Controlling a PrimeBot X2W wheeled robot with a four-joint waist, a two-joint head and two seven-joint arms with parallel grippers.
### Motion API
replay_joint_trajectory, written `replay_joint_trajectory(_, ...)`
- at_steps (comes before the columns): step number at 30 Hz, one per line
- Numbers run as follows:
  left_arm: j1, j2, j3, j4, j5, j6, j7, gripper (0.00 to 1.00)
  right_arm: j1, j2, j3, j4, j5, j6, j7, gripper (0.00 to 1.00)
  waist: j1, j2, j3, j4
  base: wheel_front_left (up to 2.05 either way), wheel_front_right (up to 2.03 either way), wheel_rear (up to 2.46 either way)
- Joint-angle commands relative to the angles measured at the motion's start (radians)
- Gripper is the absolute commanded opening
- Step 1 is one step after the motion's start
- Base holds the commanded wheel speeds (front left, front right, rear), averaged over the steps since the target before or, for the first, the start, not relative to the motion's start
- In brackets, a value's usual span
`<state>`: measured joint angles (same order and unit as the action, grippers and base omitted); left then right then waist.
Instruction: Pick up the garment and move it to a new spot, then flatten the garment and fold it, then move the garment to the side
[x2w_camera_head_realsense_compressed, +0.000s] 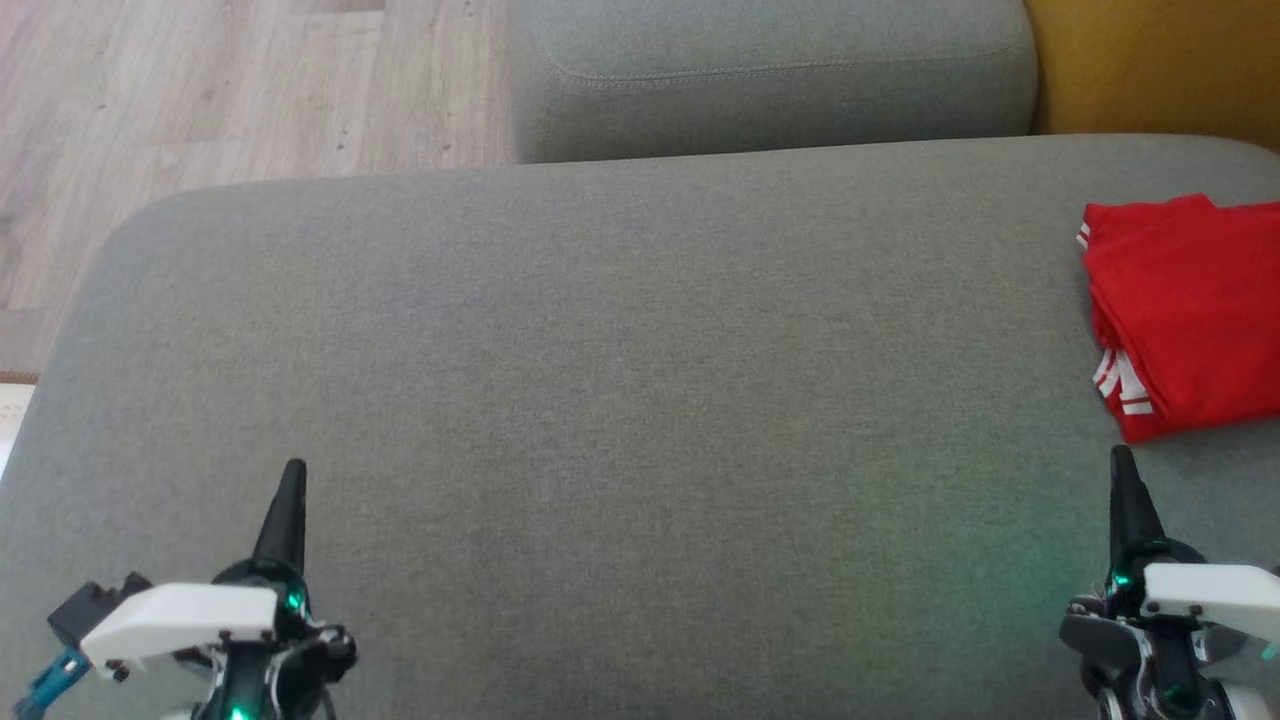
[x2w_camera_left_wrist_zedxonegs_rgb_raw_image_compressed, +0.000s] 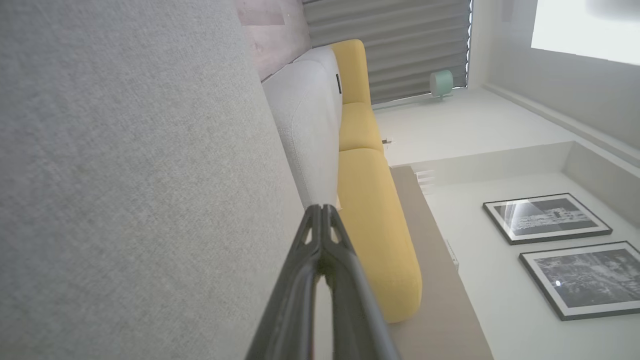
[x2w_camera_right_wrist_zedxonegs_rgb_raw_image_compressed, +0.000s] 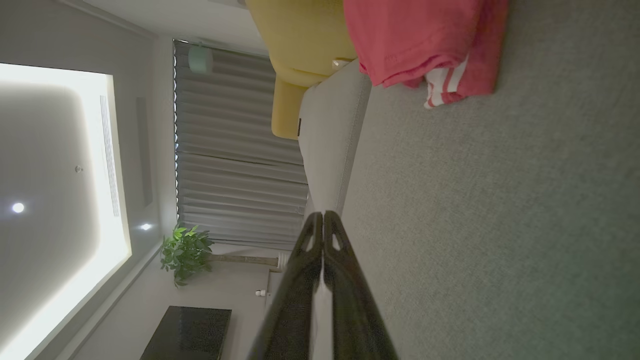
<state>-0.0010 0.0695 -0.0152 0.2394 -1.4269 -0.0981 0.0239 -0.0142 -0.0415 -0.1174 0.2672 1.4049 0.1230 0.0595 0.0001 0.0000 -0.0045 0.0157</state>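
- The garment (x2w_camera_head_realsense_compressed: 1185, 310) lies folded on the right side of the grey cushion (x2w_camera_head_realsense_compressed: 600, 400); it is red, with white stripes at its left edge; its right part runs out of the head view, so its distance from the cushion's right edge cannot be told; if it overhangs there, it may slide off.
- The fold looks loose at the near left corner, where the layers bulge; judged risk: the layers spring apart with no contact at all.
- The right gripper (x2w_camera_head_realsense_compressed: 1121, 458) rests just near of that corner, apart from it; its fingers are pressed together tip to tip and grip nothing; a move of this arm toward the far side may catch the corner and drag the fold open.
- The left gripper (x2w_camera_head_realsense_compressed: 293, 468) rests at the near left, well apart from the garment; its fingers likewise meet at the tips, empty; it poses little risk.
- Judged state: folding and side placement appear complete; further contact is the main hazard.
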Motion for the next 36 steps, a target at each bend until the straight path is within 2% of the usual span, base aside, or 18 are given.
replay_joint_trajectory(1,-0.068,0.015,0.044,-0.023,-0.038,-0.01,0.009,0.0,-0.065,-0.008,0.012,-0.03,0.037,0.007,0.012,0.0,-0.0001,0.0,0.001,-0.002,0.0,0.0,0.0)
replay_joint_trajectory(15,-0.102,0.013,0.083,0.003,-0.211,-0.032,0.052,0.0,-0.092,-0.009,0.004,-0.023,0.197,0.008,0.052,0.0,-0.0001,0.0,0.007,-0.015,0.0,0.0,0.0)
replay_joint_trajectory(36,-0.104,0.006,0.094,0.004,-0.211,-0.033,0.061,0.0,-0.094,-0.009,0.003,-0.023,0.204,0.008,0.054,0.0,-0.0001,0.0,0.008,-0.016,0.0,0.0,0.0)
